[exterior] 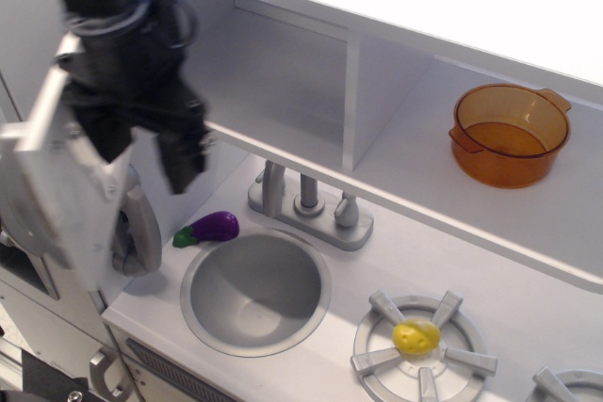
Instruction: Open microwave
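The microwave (283,63) is a light-grey compartment at the upper left, and its inside stands open and bare. Its flat door (52,195) is swung far out to the left and is blurred, and its window does not show from here, but its handle shows at the door's left. My black gripper (141,148) is also blurred. It hangs in front of the compartment's left end, right beside the door's inner side. Its fingers (184,162) are spread apart with nothing between them.
An orange pot (510,134) stands on the shelf at right. A faucet (306,200), a purple eggplant (212,228) and a round sink (254,291) lie below the compartment. A burner (417,336) holds a yellow piece. The grey wall phone (137,233) is partly behind the door.
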You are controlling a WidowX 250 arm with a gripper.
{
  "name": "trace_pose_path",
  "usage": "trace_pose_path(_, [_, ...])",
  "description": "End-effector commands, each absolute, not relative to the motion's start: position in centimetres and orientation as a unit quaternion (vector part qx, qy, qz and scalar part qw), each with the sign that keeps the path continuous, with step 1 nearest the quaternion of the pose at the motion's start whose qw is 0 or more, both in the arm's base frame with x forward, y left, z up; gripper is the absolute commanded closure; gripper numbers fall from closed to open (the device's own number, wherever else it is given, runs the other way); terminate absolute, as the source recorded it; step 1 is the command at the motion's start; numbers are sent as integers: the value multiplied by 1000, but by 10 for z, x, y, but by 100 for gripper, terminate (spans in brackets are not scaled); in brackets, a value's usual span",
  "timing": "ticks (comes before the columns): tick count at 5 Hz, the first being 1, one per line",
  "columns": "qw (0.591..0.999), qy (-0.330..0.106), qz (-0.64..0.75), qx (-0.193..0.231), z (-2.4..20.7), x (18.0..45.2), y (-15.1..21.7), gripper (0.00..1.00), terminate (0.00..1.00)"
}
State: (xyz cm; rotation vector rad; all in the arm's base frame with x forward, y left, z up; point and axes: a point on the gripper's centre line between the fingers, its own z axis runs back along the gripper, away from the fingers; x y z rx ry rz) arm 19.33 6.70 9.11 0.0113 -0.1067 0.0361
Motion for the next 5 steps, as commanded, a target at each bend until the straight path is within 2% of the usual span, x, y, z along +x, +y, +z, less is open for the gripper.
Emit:
trace_pose_path(1, [997,-77,14,-29,135,191,64,0,0])
trace_pose_path(2, [996,-71,25,-48,154,200,57,0,0])
trace_pose_path(3, [996,-70,32,-50,190,229,73,0,0])
trace_pose_path(4, [996,-70,32,-50,190,229,73,0,0])
trace_pose_path(5, [996,-70,32,-50,190,229,73,0,100])
